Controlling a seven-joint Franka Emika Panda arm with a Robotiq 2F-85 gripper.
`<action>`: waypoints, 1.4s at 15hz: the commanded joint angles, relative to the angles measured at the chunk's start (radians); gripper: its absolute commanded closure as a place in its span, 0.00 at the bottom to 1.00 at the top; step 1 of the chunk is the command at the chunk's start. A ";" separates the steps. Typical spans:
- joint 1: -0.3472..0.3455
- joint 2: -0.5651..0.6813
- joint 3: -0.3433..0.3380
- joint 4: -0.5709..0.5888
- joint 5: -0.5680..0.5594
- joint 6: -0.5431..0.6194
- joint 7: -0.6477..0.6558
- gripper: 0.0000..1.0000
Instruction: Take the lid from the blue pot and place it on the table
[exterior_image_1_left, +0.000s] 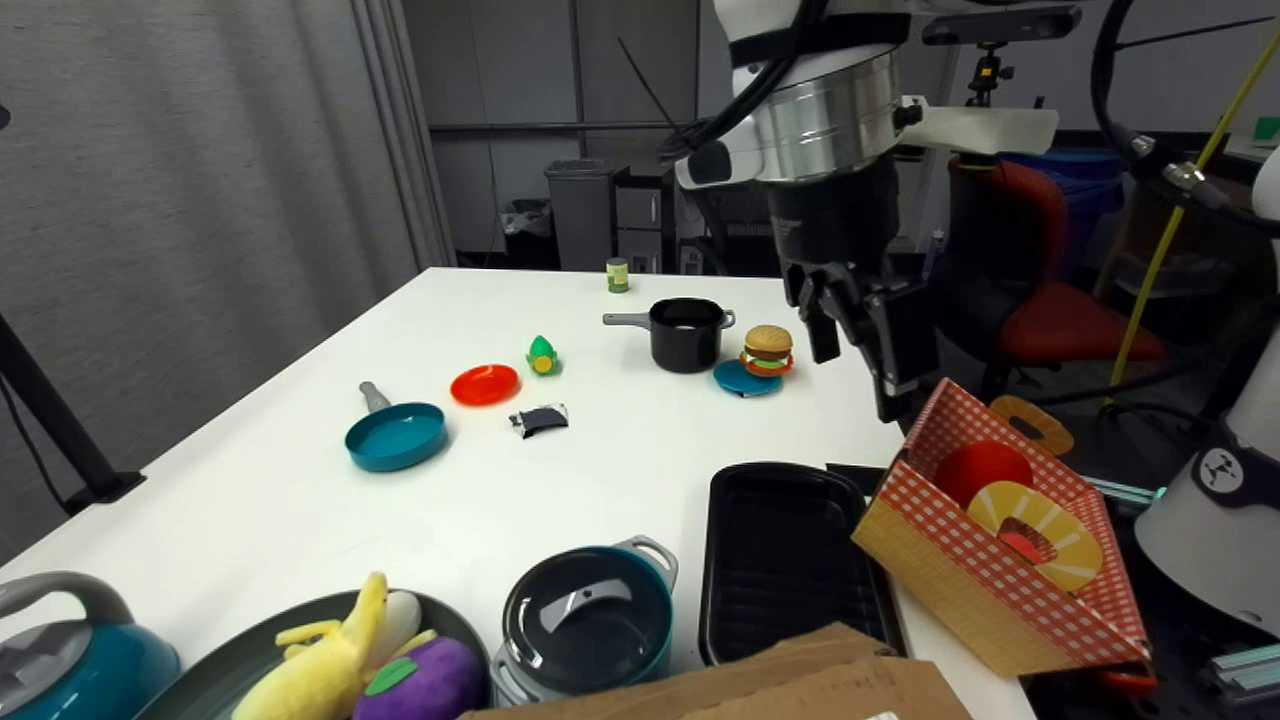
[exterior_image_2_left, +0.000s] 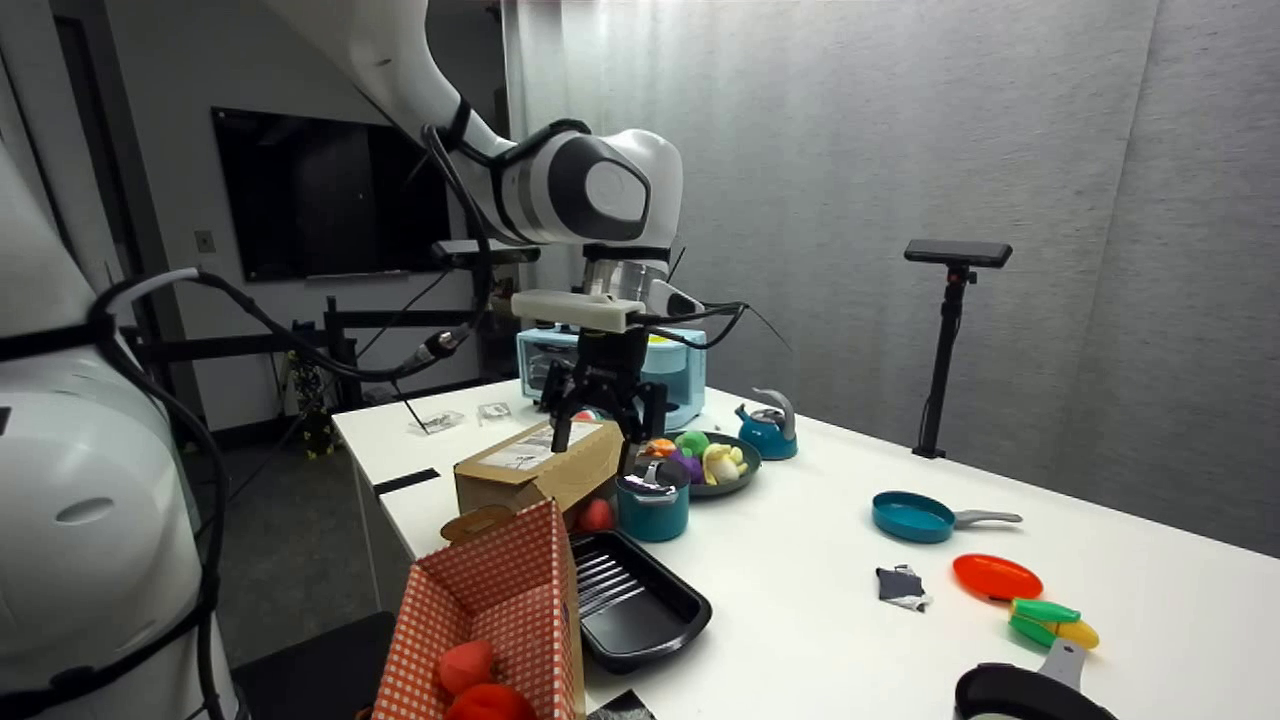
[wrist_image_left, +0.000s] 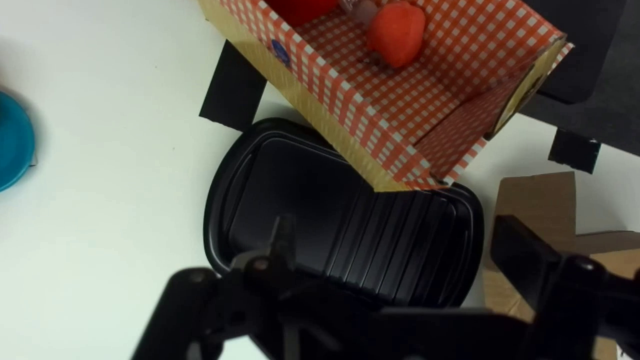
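Observation:
The lid (exterior_image_1_left: 590, 642) is dark with a silvery rim and a grey handle. It sits on top of the teal blue pot (exterior_image_1_left: 657, 652) at the front of an exterior view; the lid (exterior_image_2_left: 656, 474) and the blue pot (exterior_image_2_left: 652, 516) also show in an exterior view beside the cardboard box. My gripper (exterior_image_1_left: 857, 375) is open and empty, held in the air above the white table (exterior_image_1_left: 600, 490); it also shows in an exterior view (exterior_image_2_left: 594, 452). In the wrist view the spread fingers (wrist_image_left: 397, 235) are over the black tray, and neither lid nor pot shows.
A black tray (exterior_image_1_left: 790, 560) lies beside the pot. A red-checked box (exterior_image_1_left: 1000, 590) leans on its edge. A cardboard box (exterior_image_2_left: 545, 465) and a pan with plush toys (exterior_image_2_left: 735, 487) flank the pot. A teal pan (exterior_image_1_left: 397, 437), red disc (exterior_image_1_left: 485, 385) and black pot (exterior_image_1_left: 686, 340) stand farther off.

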 joint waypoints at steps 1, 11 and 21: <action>0.007 0.102 0.023 0.097 -0.024 -0.029 -0.027 0.00; 0.007 0.342 0.072 0.301 -0.116 -0.047 -0.036 0.00; 0.010 0.546 0.074 0.512 -0.185 -0.073 -0.049 0.00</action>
